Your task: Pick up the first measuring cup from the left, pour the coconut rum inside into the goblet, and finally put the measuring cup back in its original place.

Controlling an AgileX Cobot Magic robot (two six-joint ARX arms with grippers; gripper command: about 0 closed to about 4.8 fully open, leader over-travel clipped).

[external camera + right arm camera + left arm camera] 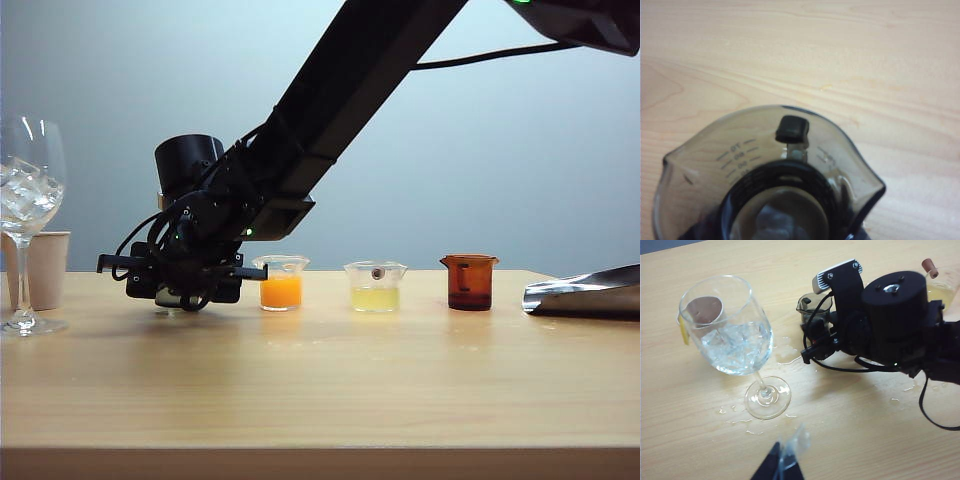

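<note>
First measuring cup (765,185): smoky grey translucent plastic, flared rim, pour spout, printed scale; it stands on the worktop (330,380) left of the orange-filled cup (281,283). Right gripper (185,285) is low at the cup, its fingers (836,275) grasping the cup wall. Goblet (732,330): clear stemmed glass, round bowl with ice, at the worktop's left end, beige paper cup (45,268) behind it. Spilled droplets around its foot. Left gripper (782,462) hovers near the goblet; its fingers are closed. Open wood towards the front edge.
</note>
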